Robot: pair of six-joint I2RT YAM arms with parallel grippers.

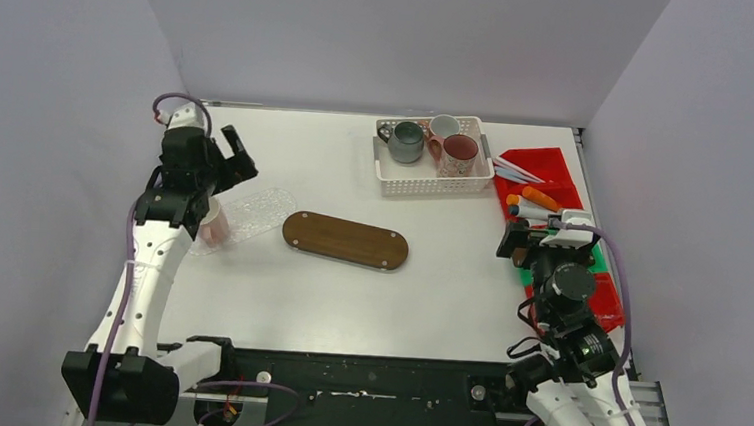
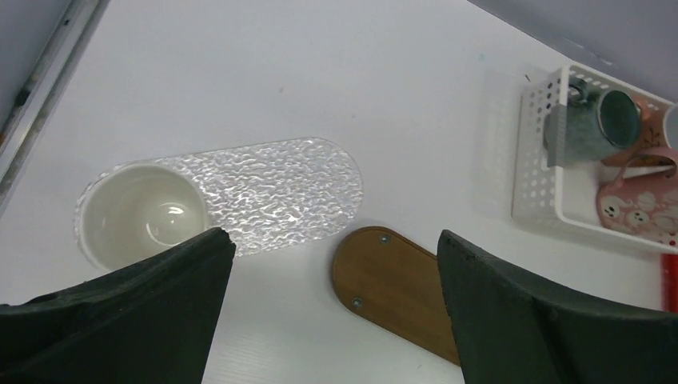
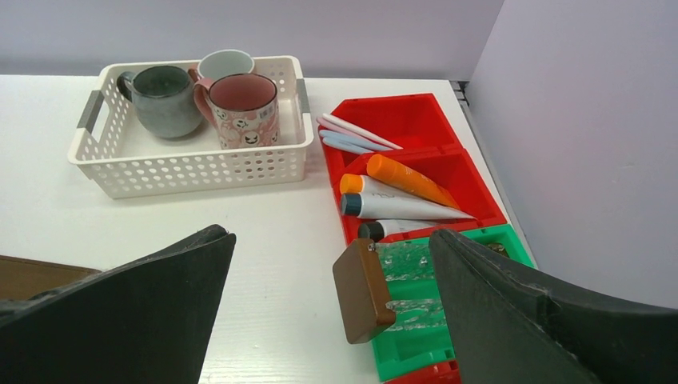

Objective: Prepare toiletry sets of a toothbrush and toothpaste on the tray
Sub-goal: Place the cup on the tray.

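A: From above?
B: The left tool (image 1: 236, 158) gapes wide and is empty. The pinkish-white ceramic mug (image 1: 216, 228) stands upright just under its wrist, on a clear rippled oval tray (image 1: 265, 210).
A: Left wrist?
B: The mug's glossy round mouth faces up beside the tool's left finger, ungripped.
A: Right wrist?
B: The right tool (image 3: 332, 236) is wide open and empty. Ahead of it tapered tubes (image 3: 400, 204) lie crosswise, caps leftward, with slim toothbrushes (image 3: 356, 132) beyond.

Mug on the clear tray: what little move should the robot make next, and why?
Likely move the left pincer to the mug. The mug stands empty on the clear tray, the left pincer is open near it, and the right pincer hangs open near the tubes.
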